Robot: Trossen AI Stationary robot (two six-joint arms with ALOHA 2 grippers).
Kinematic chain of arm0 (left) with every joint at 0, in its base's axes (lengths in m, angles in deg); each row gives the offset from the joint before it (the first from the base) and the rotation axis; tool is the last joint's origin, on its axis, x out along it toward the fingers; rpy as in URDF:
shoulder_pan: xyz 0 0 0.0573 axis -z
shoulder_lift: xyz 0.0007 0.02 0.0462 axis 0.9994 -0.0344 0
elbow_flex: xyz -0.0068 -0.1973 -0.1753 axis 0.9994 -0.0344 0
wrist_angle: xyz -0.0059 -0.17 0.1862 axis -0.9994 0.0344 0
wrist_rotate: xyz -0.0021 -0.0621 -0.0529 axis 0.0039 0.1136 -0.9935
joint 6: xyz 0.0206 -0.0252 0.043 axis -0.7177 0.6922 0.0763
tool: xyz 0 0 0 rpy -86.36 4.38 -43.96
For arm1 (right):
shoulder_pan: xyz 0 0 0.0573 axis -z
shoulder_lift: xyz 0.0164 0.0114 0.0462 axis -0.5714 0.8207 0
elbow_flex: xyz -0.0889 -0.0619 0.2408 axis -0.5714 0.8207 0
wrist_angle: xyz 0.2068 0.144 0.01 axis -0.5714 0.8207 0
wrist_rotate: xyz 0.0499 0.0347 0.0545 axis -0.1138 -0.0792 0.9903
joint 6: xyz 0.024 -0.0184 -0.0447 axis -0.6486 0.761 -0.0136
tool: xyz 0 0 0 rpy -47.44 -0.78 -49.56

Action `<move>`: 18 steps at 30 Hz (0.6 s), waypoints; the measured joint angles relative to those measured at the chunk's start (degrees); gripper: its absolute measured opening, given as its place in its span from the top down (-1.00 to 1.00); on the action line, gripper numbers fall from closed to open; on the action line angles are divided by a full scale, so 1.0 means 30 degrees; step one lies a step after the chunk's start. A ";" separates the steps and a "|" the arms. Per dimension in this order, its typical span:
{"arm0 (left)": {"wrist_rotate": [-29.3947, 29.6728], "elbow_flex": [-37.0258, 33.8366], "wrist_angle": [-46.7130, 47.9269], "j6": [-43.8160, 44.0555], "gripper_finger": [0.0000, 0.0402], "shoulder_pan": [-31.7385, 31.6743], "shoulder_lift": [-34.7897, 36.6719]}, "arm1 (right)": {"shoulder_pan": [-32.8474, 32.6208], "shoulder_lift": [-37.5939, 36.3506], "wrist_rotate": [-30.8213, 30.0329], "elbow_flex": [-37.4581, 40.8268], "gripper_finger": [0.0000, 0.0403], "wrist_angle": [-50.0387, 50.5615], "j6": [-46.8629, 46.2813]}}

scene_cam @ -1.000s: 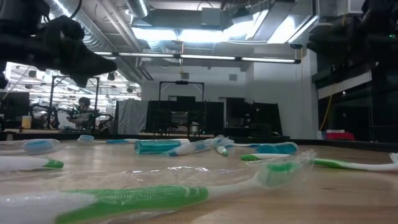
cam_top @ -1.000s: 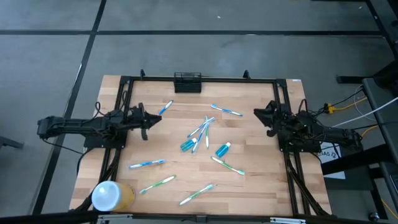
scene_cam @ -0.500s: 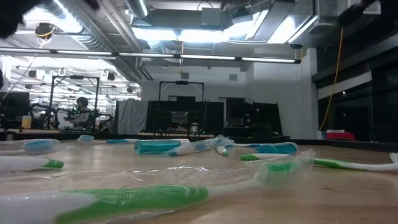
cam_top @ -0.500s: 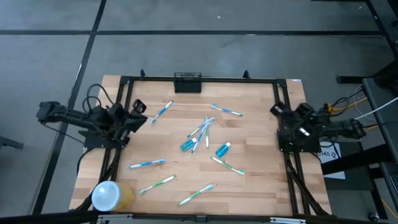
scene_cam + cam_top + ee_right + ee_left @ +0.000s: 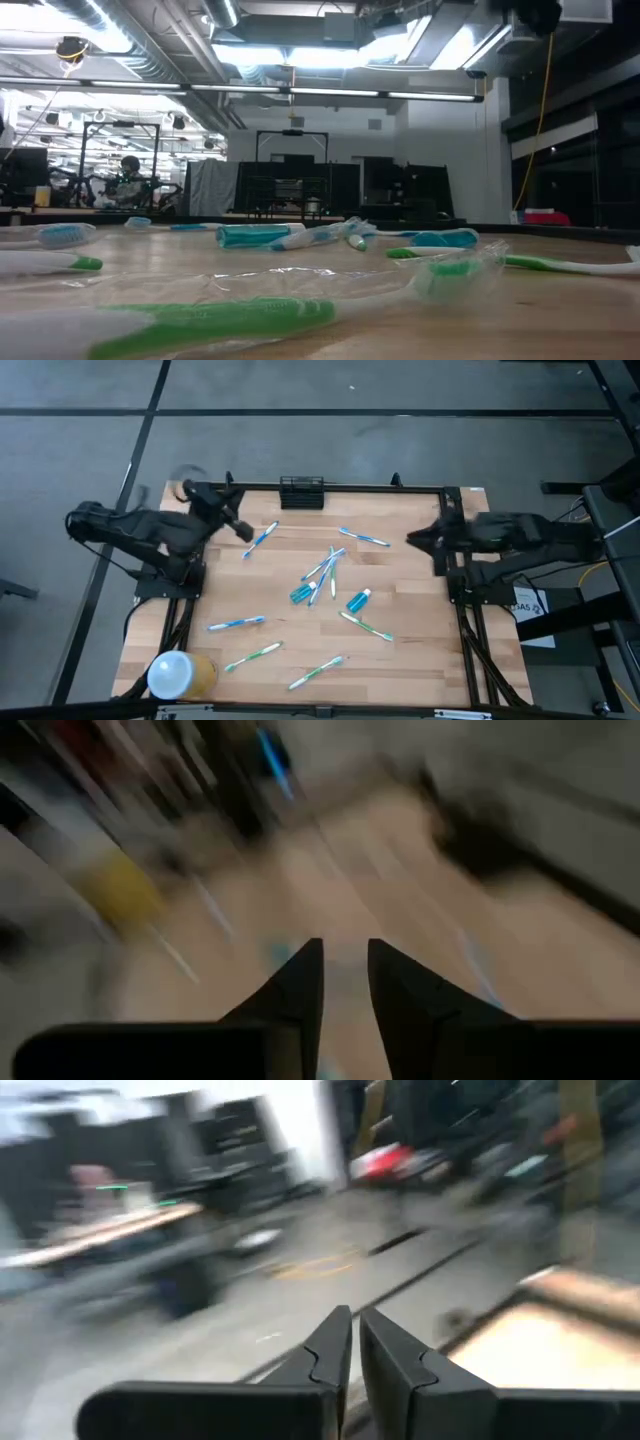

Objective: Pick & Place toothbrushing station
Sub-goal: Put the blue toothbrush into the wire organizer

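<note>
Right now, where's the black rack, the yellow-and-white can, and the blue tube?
black rack (image 5: 302,491), high view, middle of its slotted top
yellow-and-white can (image 5: 170,674), high view, its white lid
blue tube (image 5: 358,600), high view, its body

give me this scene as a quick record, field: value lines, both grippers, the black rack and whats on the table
left gripper: left gripper over the table's far left part, fingers nearly shut, holding nothing
right gripper: right gripper at the table's right edge, fingers a little apart, holding nothing
rack: black slotted rack at the middle of the far edge, untouched
table: wooden table
loose items: toothbrushes scattered over the middle, blue tube right of centre
other: white-and-yellow cylinder at the near left corner
</note>
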 joint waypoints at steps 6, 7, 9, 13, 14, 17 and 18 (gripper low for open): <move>-0.2131 0.2240 0.9465 0.9675 0.97 -0.1355 -0.2828 | 0.0773 0.4064 0.3081 -0.0671 0.58 -0.0309 0.1430; -0.3148 0.2206 1.0493 1.0873 0.97 -0.1603 -0.3172 | 0.0990 0.4733 0.3781 -0.0381 0.58 -0.1440 0.1560; -0.4638 0.2203 1.2034 1.2732 0.97 -0.1912 -0.3598 | 0.1835 0.6111 0.5784 0.0259 0.58 -0.3506 0.1612; -0.4498 0.2232 1.2260 1.3707 0.89 -0.1231 -0.3373 | 0.4402 0.9522 0.8218 0.0652 0.58 -0.6494 0.1375; -0.4402 0.2232 1.2184 1.3809 0.85 -0.0775 -0.3151 | 0.5099 1.0520 0.8682 0.0673 0.58 -0.6996 0.1414; -0.3512 0.2232 1.2224 1.4708 0.72 0.0591 -0.2333 | 0.7142 1.3049 1.1014 0.0667 0.58 -0.8361 0.1793; -0.3309 0.2232 1.2252 1.4938 0.67 0.1089 -0.2095 | 0.7683 1.3800 1.1554 0.0561 0.58 -0.8338 0.2046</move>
